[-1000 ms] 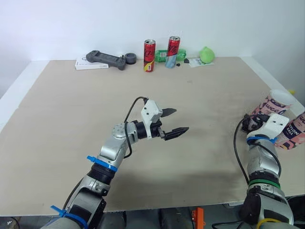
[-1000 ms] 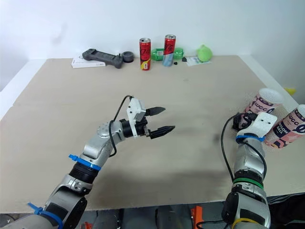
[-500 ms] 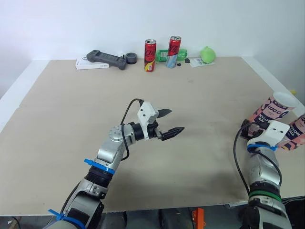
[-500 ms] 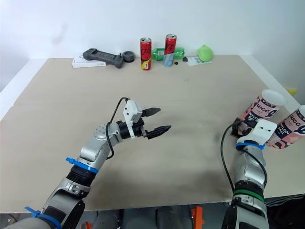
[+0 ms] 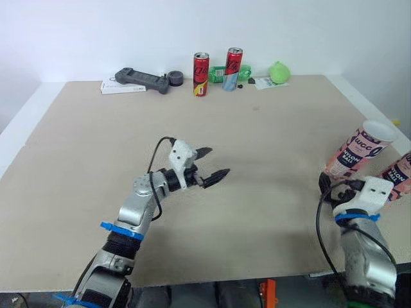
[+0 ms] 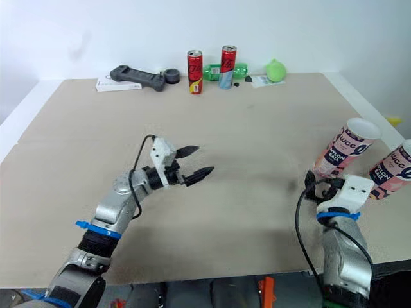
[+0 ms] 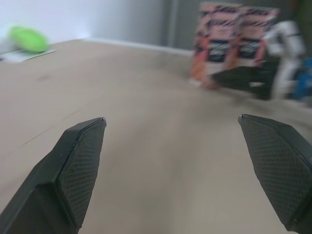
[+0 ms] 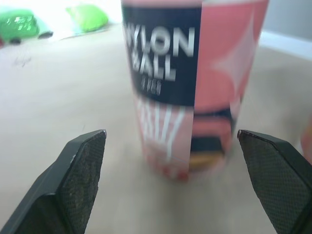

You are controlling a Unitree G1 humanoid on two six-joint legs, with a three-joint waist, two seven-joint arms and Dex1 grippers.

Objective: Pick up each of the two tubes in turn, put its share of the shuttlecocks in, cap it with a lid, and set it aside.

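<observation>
Two pink tubes stand upright and open-topped near the table's right edge, the nearer-in tube [image 5: 355,150] beside the outer tube [image 5: 399,174]. My right gripper [image 5: 332,187] sits just in front of them, open. In the right wrist view its fingers [image 8: 80,168] spread wide, with the "NYLON BALL" tube [image 8: 187,83] a short way ahead, not touched. My left gripper [image 5: 216,163] hovers open over the middle of the table, holding nothing. The left wrist view shows both tubes [image 7: 217,46] far ahead.
Along the far edge stand two red cans [image 5: 201,74] [image 5: 232,69], a black controller [image 5: 142,80] on a white booklet, a dark roll [image 5: 175,78], a green bottle and a green ball [image 5: 279,73]. The table's right edge [image 5: 379,115] runs just behind the tubes.
My right gripper has drawn back from the tubes toward the near edge. The left gripper has pulled back to the left and nearer, still open.
</observation>
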